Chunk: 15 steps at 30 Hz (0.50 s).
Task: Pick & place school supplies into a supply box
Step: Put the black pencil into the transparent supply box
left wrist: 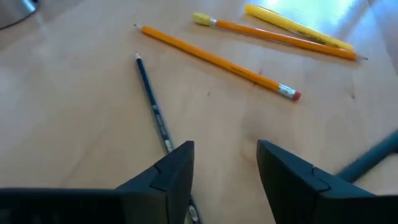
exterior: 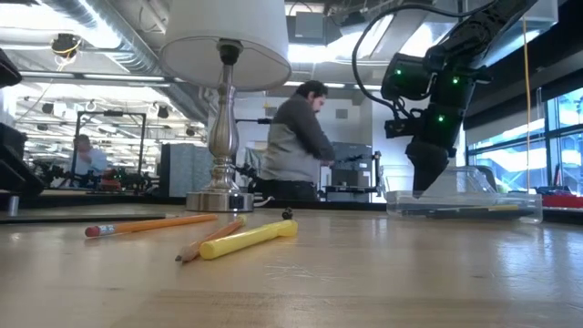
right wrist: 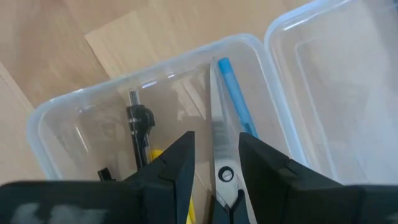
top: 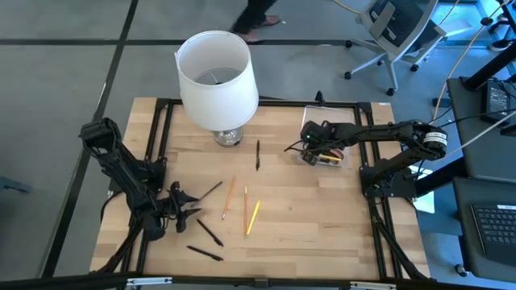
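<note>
we see a light wood table [top: 306,217], smooth, matt; supply box [right wrist: 74,118] clear glossy plastic; scissors [right wrist: 219,134] with bright metal blades; lamp [exterior: 221,118] base polished metal, its shade matt white; gripper fingers [left wrist: 171,177] matt black plastic

The lamp [top: 218,80] is standing at the counter's [top: 306,225] twelve o'clock edge. The supply box [top: 324,156] is sitting toward two o'clock, with the right gripper [top: 313,145] hanging over it and scissors [right wrist: 222,155] lying inside. One pen [top: 257,155] is lying between lamp and box. Loose pencils [top: 239,205] are lying near centre, toward six o'clock; the left gripper [top: 187,206] is moving at eight o'clock beside them.
</note>
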Tool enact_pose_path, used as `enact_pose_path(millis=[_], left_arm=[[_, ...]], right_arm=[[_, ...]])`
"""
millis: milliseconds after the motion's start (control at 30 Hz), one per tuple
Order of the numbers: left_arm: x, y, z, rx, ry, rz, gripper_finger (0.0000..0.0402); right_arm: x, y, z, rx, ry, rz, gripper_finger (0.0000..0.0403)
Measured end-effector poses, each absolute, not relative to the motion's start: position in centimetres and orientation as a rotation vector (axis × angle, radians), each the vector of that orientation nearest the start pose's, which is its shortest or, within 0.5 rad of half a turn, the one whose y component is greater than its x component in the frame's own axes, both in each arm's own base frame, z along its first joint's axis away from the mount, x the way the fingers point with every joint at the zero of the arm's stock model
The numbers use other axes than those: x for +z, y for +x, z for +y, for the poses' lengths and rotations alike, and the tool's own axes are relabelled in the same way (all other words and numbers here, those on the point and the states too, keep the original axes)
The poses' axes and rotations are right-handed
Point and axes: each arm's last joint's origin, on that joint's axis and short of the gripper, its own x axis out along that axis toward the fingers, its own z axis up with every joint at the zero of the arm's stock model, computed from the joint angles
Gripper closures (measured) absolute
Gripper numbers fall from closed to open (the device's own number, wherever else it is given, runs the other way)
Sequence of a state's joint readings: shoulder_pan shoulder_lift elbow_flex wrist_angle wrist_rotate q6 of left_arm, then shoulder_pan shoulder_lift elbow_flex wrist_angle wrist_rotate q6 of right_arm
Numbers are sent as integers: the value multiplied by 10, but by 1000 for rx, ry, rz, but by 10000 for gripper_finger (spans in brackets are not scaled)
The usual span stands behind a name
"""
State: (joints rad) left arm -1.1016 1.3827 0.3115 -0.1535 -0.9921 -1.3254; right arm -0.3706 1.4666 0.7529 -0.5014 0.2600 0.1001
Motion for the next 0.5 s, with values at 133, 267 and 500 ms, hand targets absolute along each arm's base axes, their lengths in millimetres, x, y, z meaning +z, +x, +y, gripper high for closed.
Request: enact_pose_path(millis=[133, 267, 500], left_arm=[[96, 104, -134, 328, -234, 561, 243], [94, 109, -126, 369, -234, 642, 254], [93, 113, -121, 388, -172, 669, 271]], right_arm=[[162, 233, -98, -614, 152, 1179, 274], [163, 234, -99, -614, 151, 1168, 274], [162, 233, -99, -613, 149, 1170, 274]])
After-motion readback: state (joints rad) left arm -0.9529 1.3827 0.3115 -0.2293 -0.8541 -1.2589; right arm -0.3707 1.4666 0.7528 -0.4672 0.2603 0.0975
